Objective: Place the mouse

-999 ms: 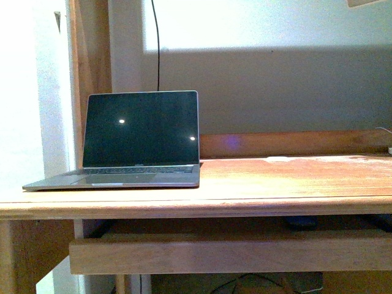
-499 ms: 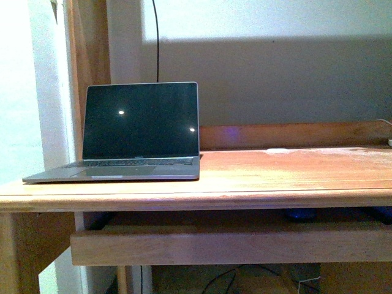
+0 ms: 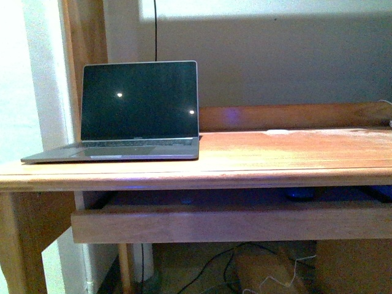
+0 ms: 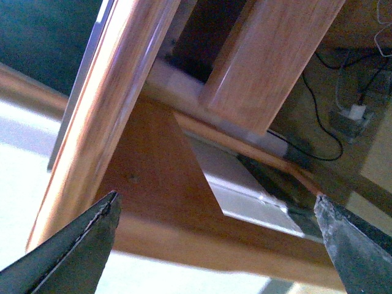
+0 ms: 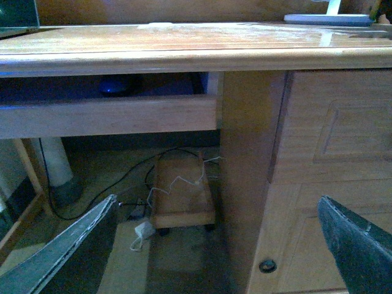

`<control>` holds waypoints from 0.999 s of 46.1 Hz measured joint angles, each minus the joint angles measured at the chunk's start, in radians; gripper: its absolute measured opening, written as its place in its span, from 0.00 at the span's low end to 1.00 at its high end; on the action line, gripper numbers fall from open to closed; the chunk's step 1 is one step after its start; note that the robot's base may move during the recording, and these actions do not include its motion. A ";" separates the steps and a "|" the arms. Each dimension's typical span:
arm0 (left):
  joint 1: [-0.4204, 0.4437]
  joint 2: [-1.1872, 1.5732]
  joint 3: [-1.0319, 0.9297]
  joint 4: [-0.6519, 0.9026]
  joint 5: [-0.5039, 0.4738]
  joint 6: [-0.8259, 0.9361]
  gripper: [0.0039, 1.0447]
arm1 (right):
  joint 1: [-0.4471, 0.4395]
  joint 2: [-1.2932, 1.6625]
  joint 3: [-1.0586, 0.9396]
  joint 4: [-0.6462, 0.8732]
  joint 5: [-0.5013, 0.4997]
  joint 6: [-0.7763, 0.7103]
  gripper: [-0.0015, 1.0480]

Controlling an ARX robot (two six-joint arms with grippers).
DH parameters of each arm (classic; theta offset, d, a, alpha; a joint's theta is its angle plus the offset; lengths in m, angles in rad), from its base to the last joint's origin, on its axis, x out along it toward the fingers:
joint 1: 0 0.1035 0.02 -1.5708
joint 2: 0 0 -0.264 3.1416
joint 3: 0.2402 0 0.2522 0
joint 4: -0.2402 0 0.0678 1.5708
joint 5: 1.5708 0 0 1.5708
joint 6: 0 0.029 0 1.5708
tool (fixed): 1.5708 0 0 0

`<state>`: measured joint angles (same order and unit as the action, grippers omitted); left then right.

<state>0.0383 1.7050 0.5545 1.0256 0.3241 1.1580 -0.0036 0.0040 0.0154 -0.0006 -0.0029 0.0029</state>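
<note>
A small dark rounded mouse point(image 3: 299, 195) lies in shadow on the pull-out tray point(image 3: 233, 223) under the wooden desk top point(image 3: 275, 153). It also shows in the right wrist view point(image 5: 116, 86), behind the tray's front board, far from the gripper. My right gripper point(image 5: 217, 202) is open and empty, low in front of the desk's cabinet side. My left gripper point(image 4: 215, 202) is open and empty, close to the desk's left leg point(image 4: 159, 184) and below the desk edge. Neither arm shows in the front view.
An open laptop point(image 3: 138, 107) with a dark screen stands at the desk's left. A cabinet with panelled fronts point(image 5: 331, 153) closes the desk's right side. On the floor under the desk are a small wooden trolley point(image 5: 182, 196) and cables point(image 5: 147, 229).
The front view has shifted: laptop and desk now sit higher in the picture, and more of the floor under the desk shows. The things on the desk have not moved.
</note>
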 joint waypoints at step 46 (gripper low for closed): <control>-0.119 0.240 0.398 -0.457 0.121 0.134 0.93 | 0.000 0.000 0.000 0.000 0.000 0.000 0.93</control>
<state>-0.0807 1.9446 0.9524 0.5686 0.4446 1.2922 -0.0036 0.0040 0.0154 -0.0006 -0.0029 0.0029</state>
